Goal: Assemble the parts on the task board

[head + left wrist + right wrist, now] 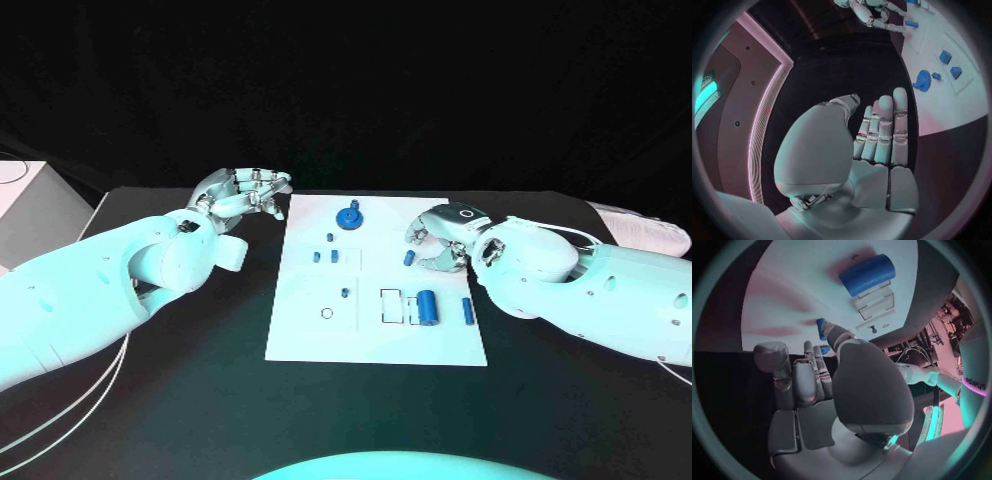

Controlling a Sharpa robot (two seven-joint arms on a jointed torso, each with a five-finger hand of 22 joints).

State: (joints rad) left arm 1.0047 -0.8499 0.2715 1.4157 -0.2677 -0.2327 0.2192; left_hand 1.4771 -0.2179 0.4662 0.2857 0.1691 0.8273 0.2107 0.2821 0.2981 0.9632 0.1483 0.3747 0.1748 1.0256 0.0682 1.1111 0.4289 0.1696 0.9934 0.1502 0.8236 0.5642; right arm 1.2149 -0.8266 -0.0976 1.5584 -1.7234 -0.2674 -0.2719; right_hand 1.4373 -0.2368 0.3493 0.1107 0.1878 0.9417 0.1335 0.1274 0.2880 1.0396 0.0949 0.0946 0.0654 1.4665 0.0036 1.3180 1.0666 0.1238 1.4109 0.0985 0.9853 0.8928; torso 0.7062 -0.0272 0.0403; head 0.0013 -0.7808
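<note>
The white task board lies mid-table. On it are a round blue knobbed part at the far end, a blue cylinder, a thin blue rod and several small blue pieces. My left hand hovers off the board's far left corner, fingers straight and together, holding nothing; the left wrist view shows that hand with the knobbed part beyond it. My right hand is over the board's right side, its thumb reaching to a small blue piece. The cylinder lies nearer me.
A white box stands at the table's left edge and a white object lies at the far right. Thin cables trail under my left arm. Black table surrounds the board.
</note>
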